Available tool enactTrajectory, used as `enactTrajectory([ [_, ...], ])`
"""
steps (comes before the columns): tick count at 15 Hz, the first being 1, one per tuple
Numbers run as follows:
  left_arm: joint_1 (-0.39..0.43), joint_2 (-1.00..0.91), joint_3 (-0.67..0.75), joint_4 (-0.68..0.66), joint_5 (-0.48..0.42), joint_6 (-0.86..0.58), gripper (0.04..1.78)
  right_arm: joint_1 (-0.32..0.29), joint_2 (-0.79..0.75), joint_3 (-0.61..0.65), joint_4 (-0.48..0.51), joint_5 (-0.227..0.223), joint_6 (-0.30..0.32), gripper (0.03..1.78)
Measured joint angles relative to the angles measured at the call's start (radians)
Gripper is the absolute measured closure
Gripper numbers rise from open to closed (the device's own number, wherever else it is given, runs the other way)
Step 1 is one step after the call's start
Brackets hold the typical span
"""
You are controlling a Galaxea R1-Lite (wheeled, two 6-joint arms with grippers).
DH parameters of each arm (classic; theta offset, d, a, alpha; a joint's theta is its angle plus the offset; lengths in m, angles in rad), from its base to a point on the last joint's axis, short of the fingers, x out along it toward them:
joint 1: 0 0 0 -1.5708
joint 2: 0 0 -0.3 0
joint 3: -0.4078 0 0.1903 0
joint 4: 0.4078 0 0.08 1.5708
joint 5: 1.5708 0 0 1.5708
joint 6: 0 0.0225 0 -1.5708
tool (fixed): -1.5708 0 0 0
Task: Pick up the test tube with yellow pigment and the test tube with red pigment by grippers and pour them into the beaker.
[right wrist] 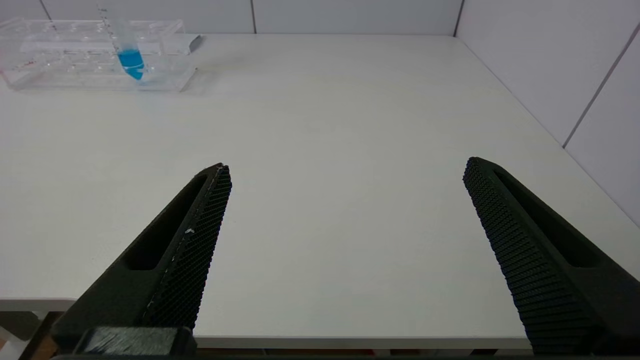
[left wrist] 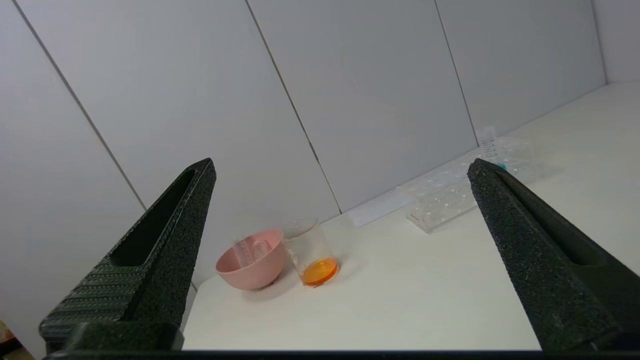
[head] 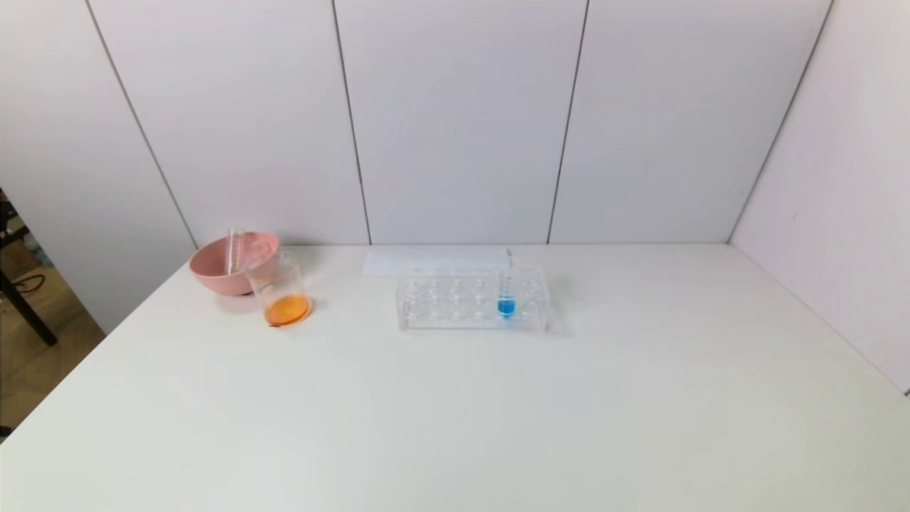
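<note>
The beaker point(head: 279, 290) stands at the back left of the table with a shallow layer of orange liquid point(head: 287, 309) in it. No tube holding yellow or red pigment is in view. Two clear tubes point(head: 234, 250) lean inside the pink bowl point(head: 217, 274) just behind the beaker. Neither gripper appears in the head view. My left gripper point(left wrist: 341, 164) is open and holds nothing, well back from the beaker point(left wrist: 312, 250) near the table's left front. My right gripper point(right wrist: 347, 164) is open and holds nothing, over the table's near edge.
A clear tube rack point(head: 455, 302) stands at the back centre, with a blue-tipped tube point(head: 506, 302) upright in it. A white sheet point(head: 434, 259) lies behind the rack by the wall. Wall panels close the back and right sides.
</note>
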Motion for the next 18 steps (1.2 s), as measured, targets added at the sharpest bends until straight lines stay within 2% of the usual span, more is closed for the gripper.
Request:
enactTrajectory([
  [2,-0.002,-0.018,0.150,-0.168,0.010,0.000,0.06,0.000,0.000,0.000,0.000,0.000,0.000,0.11],
  [3,-0.003,-0.024,0.184,-0.186,0.015,-0.001,0.06,0.000,0.000,0.000,0.000,0.000,0.000,0.11],
  [4,-0.003,-0.028,0.198,-0.158,0.019,-0.004,0.06,0.000,0.000,0.000,0.000,0.000,0.000,0.11],
  [8,-0.003,-0.031,0.210,0.112,0.061,-0.036,0.06,0.000,0.000,0.000,0.000,0.000,0.000,0.11],
  [12,-0.004,-0.031,0.210,0.268,0.273,-0.082,0.06,0.000,0.000,0.000,0.000,0.000,0.000,0.11],
  [18,-0.003,-0.031,0.208,0.303,0.297,-0.200,0.06,0.000,0.000,0.000,0.000,0.000,0.000,0.11],
])
